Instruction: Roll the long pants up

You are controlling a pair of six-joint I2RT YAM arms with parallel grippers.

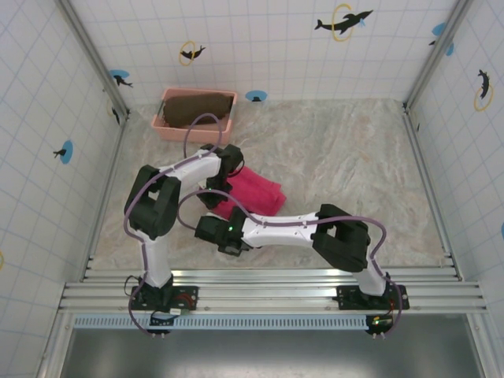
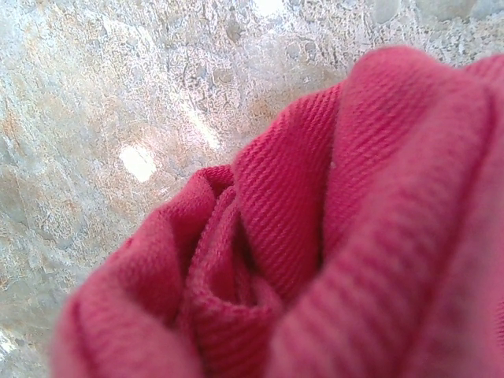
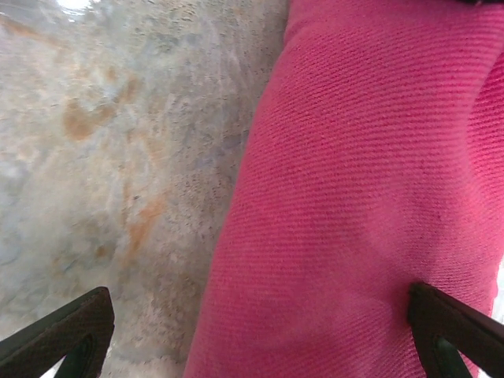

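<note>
The magenta-pink long pants (image 1: 258, 193) lie only partly rolled up in the middle of the table. My left gripper (image 1: 215, 187) is down at the roll's left end. The left wrist view looks from very close at the spiral end of the long pants (image 2: 260, 236), and fabric hides the fingers. My right gripper (image 1: 223, 211) comes in from the near side, low against the roll. In the right wrist view my right gripper (image 3: 260, 339) is open wide, one finger (image 3: 63, 339) over bare table and the other pressed on the long pants (image 3: 354, 197).
A pink basket (image 1: 167, 126) holding a dark brown cloth (image 1: 197, 109) stands at the back left by the tiled wall. The marbled tabletop (image 1: 354, 157) stretches right of the roll. Tiled walls close three sides.
</note>
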